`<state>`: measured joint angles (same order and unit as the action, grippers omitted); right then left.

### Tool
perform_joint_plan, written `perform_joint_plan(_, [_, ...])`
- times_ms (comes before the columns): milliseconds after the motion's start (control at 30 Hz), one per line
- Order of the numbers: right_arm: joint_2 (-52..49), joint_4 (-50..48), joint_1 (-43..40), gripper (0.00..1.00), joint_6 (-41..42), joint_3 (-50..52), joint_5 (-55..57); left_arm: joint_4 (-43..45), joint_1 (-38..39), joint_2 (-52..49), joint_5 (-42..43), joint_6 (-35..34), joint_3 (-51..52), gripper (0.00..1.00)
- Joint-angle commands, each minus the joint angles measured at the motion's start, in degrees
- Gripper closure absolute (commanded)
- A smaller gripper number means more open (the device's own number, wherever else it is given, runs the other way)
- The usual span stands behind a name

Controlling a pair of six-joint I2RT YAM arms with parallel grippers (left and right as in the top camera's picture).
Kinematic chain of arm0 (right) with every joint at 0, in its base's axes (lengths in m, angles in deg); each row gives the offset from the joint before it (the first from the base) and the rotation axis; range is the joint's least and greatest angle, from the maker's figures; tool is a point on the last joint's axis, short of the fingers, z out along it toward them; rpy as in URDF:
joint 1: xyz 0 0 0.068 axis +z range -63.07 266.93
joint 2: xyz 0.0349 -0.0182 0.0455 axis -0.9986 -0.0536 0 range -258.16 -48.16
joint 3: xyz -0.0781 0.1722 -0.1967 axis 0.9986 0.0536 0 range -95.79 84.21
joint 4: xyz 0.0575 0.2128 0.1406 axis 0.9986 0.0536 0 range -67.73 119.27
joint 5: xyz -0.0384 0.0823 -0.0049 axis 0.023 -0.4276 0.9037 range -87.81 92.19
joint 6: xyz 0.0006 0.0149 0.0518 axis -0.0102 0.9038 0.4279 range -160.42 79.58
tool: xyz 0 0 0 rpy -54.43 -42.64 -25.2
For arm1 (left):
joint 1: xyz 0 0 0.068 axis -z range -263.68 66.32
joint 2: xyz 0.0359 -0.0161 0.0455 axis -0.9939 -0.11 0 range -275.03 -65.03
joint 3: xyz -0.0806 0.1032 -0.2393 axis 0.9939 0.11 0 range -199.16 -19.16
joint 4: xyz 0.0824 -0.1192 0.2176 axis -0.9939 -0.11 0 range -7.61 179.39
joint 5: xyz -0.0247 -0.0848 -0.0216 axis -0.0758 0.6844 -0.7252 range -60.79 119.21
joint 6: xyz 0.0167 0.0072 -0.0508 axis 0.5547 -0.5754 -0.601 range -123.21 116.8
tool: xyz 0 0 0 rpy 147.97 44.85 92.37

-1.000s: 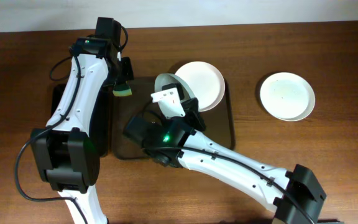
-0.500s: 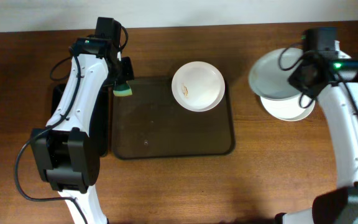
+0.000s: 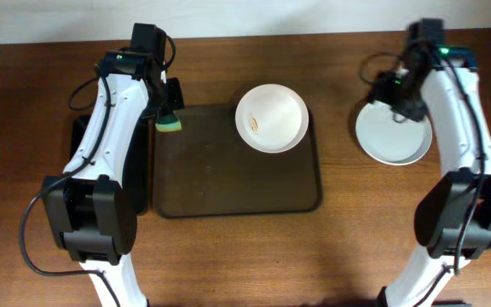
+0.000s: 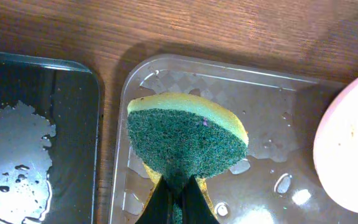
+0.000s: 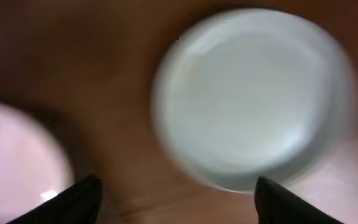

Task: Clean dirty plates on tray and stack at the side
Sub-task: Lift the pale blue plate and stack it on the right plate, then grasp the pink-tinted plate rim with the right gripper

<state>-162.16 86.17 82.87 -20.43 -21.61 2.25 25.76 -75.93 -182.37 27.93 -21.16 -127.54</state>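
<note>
A white plate (image 3: pixel 271 118) with yellowish-brown smears lies at the far right corner of the dark brown tray (image 3: pixel 228 183). Stacked white plates (image 3: pixel 393 136) rest on the bare table at the right. My right gripper (image 3: pixel 389 92) hovers over the stack's far left rim, open and empty. In the blurred right wrist view, the stack (image 5: pixel 253 106) lies beyond my spread right gripper (image 5: pixel 179 200). My left gripper (image 4: pixel 178 200) is shut on a green and yellow sponge (image 4: pixel 185 140) above the wet tray's (image 4: pixel 272 112) far left corner.
A narrower black tray (image 4: pixel 36 137) holding puddles of water lies left of the brown tray, under my left arm (image 3: pixel 113 111). Bare wooden table (image 3: pixel 339 247) runs between the tray and the stack and along the front.
My right arm carried a plate from the tray to the plate at the right, set it on top and opened its jaws. The left gripper and sponge have not moved.
</note>
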Motion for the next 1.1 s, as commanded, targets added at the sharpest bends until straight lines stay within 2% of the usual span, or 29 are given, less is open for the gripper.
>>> perform_joint_plan(0, [-2.51, -3.23, 8.98, 0.24, -1.99, -0.11, -3.76, 0.83, 0.07, 0.04, 1.77, 0.66, -0.42, 0.99])
perform_joint_plan(100, [-9.99, -5.73, 15.43, 0.43, -1.99, -0.11, -2.38, 0.83, 0.09, 0.04, 1.77, 0.66, -0.42, 0.99])
perform_joint_plan(233, [-14.8, -8.55, 17.18, 0.48, -7.5, -0.11, -2.58, 1.01, 0.07, 0.04, 1.75, 0.66, -0.42, 0.99])
perform_joint_plan(300, [-16.02, -9.18, 17.55, 0.53, -8.2, -0.11, -2.4, 1.01, 0.07, 0.04, 1.77, 0.66, -0.42, 0.99])
perform_joint_plan(333, [-16.33, -9.31, 17.59, 0.58, -8.2, -0.11, -2.43, 1.01, 0.07, 0.04, 1.77, 0.66, -0.42, 0.99])
perform_joint_plan(400, [-16.37, -9.22, 17.59, 0.77, -8.2, -0.11, -2.43, 1.05, 0.07, 0.04, 1.77, 0.66, -0.42, 0.99])
perform_joint_plan(433, [-16.37, -8.85, 17.59, 0.8, -8.15, -0.11, -2.45, 1.01, 0.07, 0.04, 1.77, 0.66, -0.42, 0.99])
perform_joint_plan(667, [-17.27, -3.19, 19.87, 0.85, 3.1, -0.11, -4.11, 1.22, 1.36, 0.04, 1.73, 0.68, -0.42, 0.99])
perform_joint_plan(800, [-19.15, -0.37, 25.92, 0.96, 9.7, -0.11, -3.96, 0.15, 1.46, 0.04, 1.55, 0.7, -0.42, 0.99])
perform_joint_plan(900, [-19.12, 4.37, 29.77, 0.96, 12.04, -0.11, -4.46, 0.11, 1.46, 0.02, 1.55, 0.7, -0.42, 0.99])
perform_joint_plan(967, [-18.8, 4.22, 31.43, 0.96, 12.04, -0.28, -5.86, 0.11, 1.46, 0.04, 1.55, 0.7, -0.42, 0.99])
perform_joint_plan(1000, [-18.56, 3.06, 31.32, 0.87, 11.74, -0.28, -5.84, 0.11, 1.46, 0.02, 1.55, 0.7, -0.42, 0.99])
perform_joint_plan(1033, [-18.49, 0.15, 30.51, 0.7, 7.78, -0.28, -5.86, 0.11, 1.46, 0.04, 1.55, 0.7, -0.42, 0.99])
perform_joint_plan(1067, [-18.49, -2.16, 30.08, 0.65, 3.19, -0.26, -5.86, 0.11, 1.46, 0.04, 1.55, 0.7, -0.42, 0.99])
